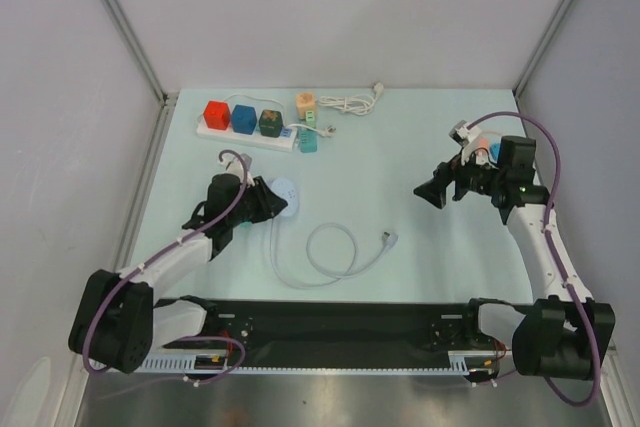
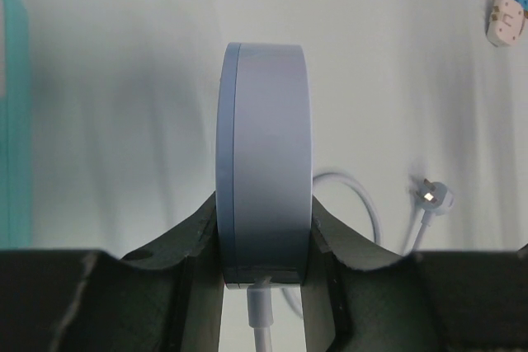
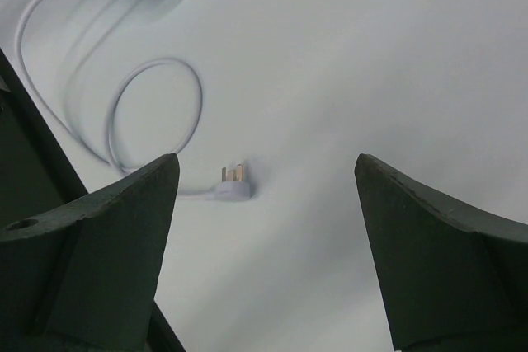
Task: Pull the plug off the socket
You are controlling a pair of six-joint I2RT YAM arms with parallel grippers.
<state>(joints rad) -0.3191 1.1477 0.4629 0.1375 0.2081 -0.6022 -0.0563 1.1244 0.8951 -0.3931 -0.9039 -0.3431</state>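
White round socket [image 1: 283,192], on edge, clamped tight between the fingers of the left gripper [image 1: 272,199], left of the table's middle; slotted face showing at the top of the right wrist view. Thin white cable [image 3: 200,103] out of its lower rim, curled into one loop on the pale green table [image 1: 400,137]. At the cable's far end the plug [image 1: 388,238], flat on the table, brass pins in the open, well apart from the socket. To the right of it, right gripper [image 3: 264,175] above the table, jaws spread wide and released.

Far back on the left, white power strip [image 1: 292,137] with red cube [image 1: 216,113], blue cube [image 1: 244,117] and dark green cube [image 1: 270,123] seated in a row; marks on their faces too small to read. Teal block [image 1: 309,143] just beside the strip's right end, tan cube [image 1: 306,102] behind that, coiled white cord [image 1: 350,102] further right. Small white adapter [image 2: 505,21] near the right arm, under something pink-orange.
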